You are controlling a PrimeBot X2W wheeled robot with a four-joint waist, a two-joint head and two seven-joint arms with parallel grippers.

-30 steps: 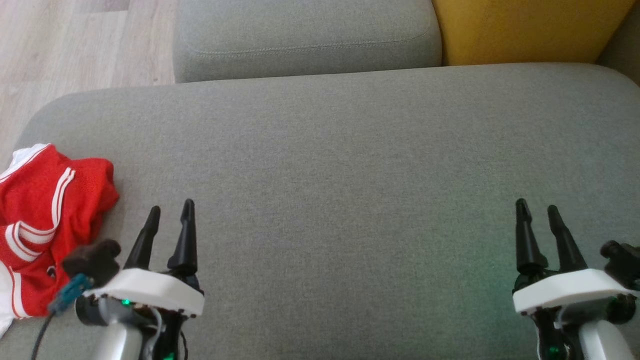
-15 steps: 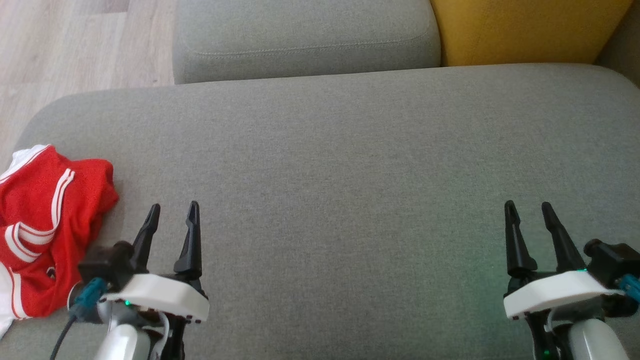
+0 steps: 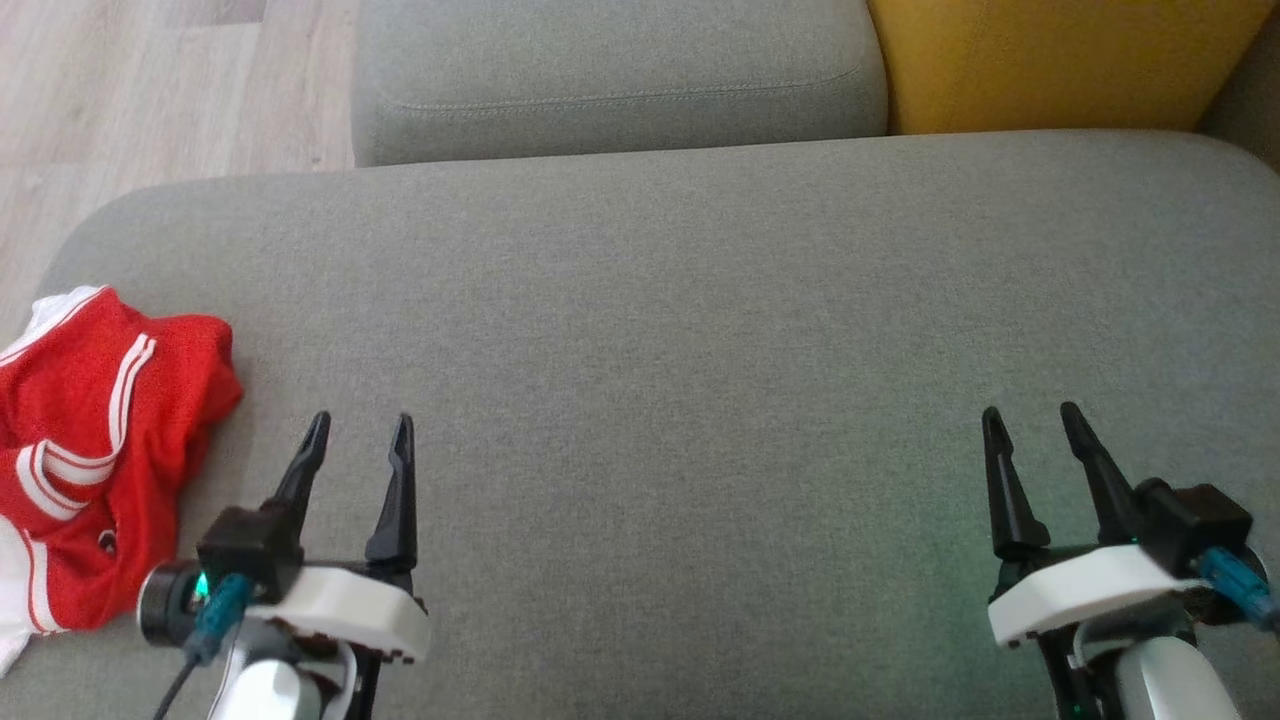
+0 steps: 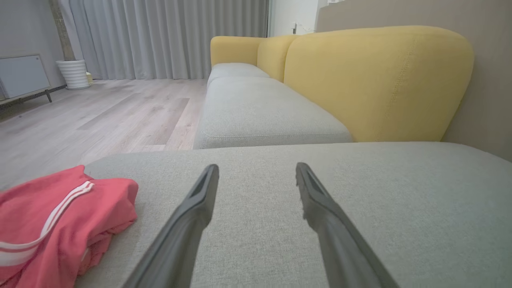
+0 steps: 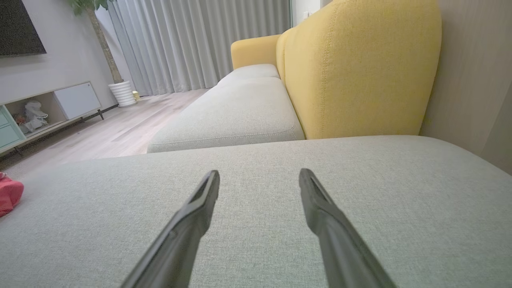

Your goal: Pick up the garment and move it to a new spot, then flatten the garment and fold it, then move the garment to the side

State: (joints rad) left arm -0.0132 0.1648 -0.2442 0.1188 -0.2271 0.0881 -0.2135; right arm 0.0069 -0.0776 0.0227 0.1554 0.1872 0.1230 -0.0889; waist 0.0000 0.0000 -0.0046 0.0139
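Left gripper point(image 3: 360, 425): fingers spread wide, nothing held, low over the seat.
Right gripper point(image 3: 1030, 415): equally wide, empty, well apart to the right.
Red garment point(image 3: 90, 450): crumpled, white-striped, just left of the left gripper, untouched, at the seat's edge.
Surface: grey seat cushion point(image 3: 650, 330) under both grippers.
Ahead: second grey cushion point(image 3: 610, 80), yellow backrest point(image 3: 1050, 60).
Room: pale wooden floor point(image 3: 150, 100), grey curtains point(image 4: 160, 36), white planter point(image 4: 74, 74).

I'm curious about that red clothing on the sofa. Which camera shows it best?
The head view: the red garment lies crumpled at the grey cushion's left end, from above, white stripes clear. The left wrist view shows it side-on, partly cut off. The right wrist view catches a red corner at its left edge.
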